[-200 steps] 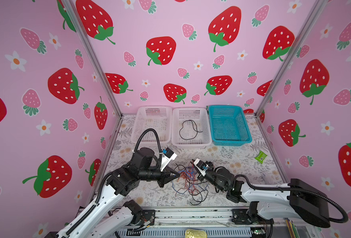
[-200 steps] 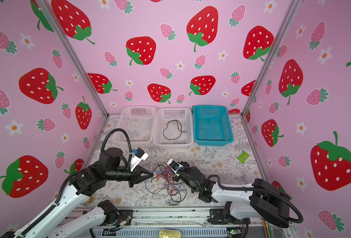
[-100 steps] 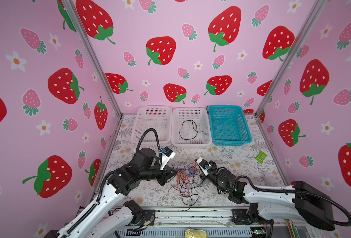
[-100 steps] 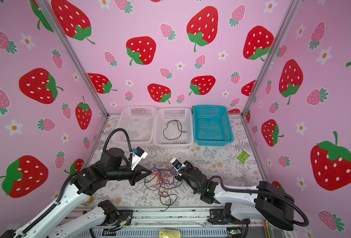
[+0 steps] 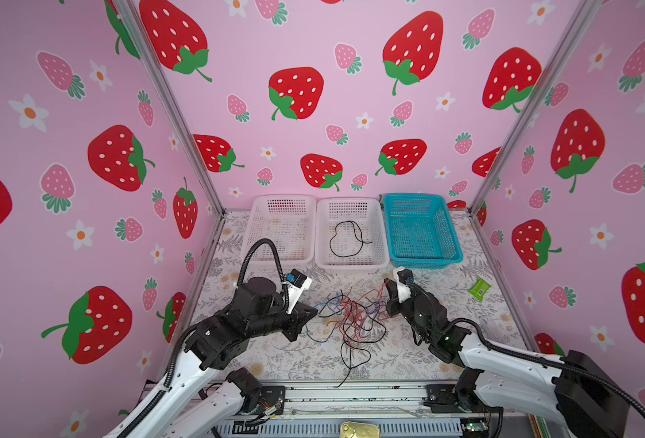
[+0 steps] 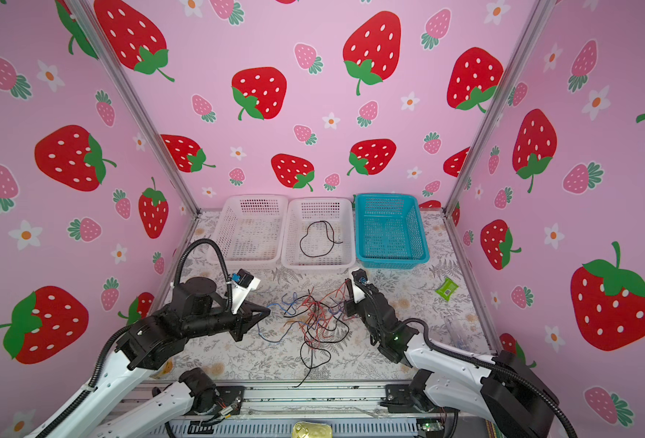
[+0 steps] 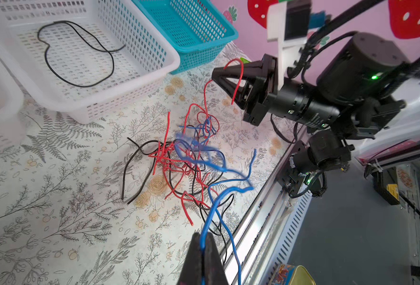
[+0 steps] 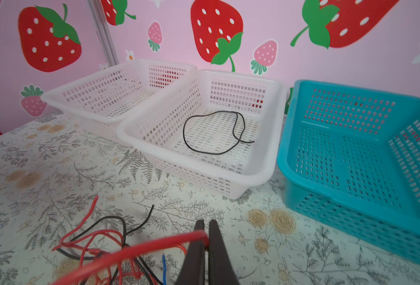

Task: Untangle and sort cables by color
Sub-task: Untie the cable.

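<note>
The cables (image 5: pixel 351 318) lie as a tangle of red, blue and black strands on the floral table between my arms, seen in both top views (image 6: pixel 315 316). My left gripper (image 7: pixel 202 237) is shut on a blue cable (image 7: pixel 219 197) at the tangle's left edge (image 5: pixel 311 314). My right gripper (image 8: pixel 206 223) is shut on a red cable (image 8: pixel 140 246), which loops over its fingertips (image 7: pixel 216 74) at the tangle's right edge (image 5: pixel 387 283). A single black cable (image 8: pixel 184 133) lies in the middle white basket (image 5: pixel 351 264).
Three baskets stand in a row at the back: a white basket (image 5: pixel 283 197) on the left, the middle white one, and a teal basket (image 5: pixel 423 263) on the right. A green packet (image 5: pixel 479 287) lies at the right. A tin (image 5: pixel 359 430) sits below the front rail.
My right gripper has moved back and to the right with the red cable, and the left has drawn slightly left with the blue one. The tangle has stretched wider between them.
</note>
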You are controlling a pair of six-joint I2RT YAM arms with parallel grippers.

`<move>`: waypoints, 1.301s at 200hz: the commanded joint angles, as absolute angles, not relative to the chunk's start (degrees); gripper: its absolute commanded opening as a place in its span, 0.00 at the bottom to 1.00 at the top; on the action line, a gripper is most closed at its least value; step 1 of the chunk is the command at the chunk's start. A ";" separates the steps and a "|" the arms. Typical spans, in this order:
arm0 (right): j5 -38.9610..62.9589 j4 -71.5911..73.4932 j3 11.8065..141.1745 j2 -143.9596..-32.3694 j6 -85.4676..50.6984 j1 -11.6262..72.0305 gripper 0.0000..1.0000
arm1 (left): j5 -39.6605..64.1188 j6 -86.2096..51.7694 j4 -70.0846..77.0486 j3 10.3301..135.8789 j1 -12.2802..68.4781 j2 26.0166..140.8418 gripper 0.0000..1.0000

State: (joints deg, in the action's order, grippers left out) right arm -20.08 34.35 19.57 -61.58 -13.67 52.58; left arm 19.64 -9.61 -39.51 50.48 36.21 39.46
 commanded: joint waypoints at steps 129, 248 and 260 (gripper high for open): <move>-16.61 23.75 20.36 -56.67 -18.91 52.26 0.37 | 3.63 -12.42 -33.87 61.68 34.92 45.40 0.00; -18.79 10.26 25.40 -46.98 -19.51 52.22 0.65 | 4.62 -12.56 -33.61 68.33 27.68 52.17 0.00; -18.80 8.65 26.29 -47.00 -19.55 52.23 0.66 | 4.36 -12.49 -33.54 68.65 26.64 52.63 0.00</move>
